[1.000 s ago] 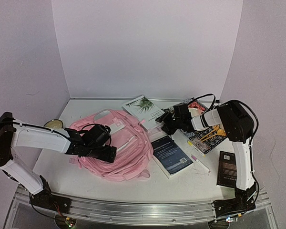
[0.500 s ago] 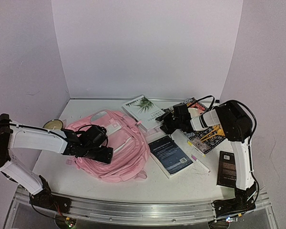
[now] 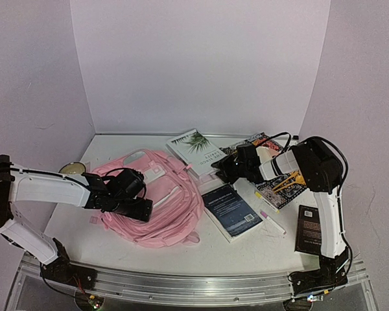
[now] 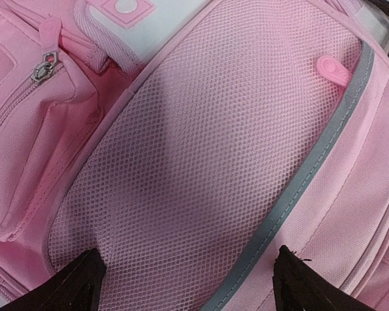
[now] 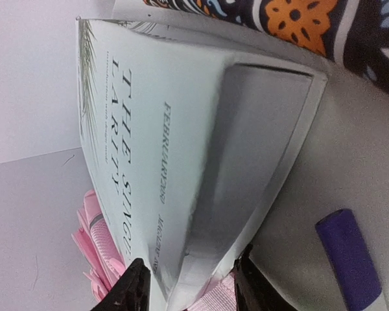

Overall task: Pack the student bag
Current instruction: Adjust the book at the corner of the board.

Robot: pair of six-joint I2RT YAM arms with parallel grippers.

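Pink bag [image 3: 175,208], the biggest thing before me, lying flat and slumped just left of the white book [image 3: 196,146], mesh pocket [image 4: 201,149] face-up under my view, grey-trimmed edge, pink zip pull.

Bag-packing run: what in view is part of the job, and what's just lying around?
Job: pink backpack; white book, its corner inside the right gripper. Probably to pack too: blue book, patterned book, black book, pen.
Lying about, likely: small round object, far left.
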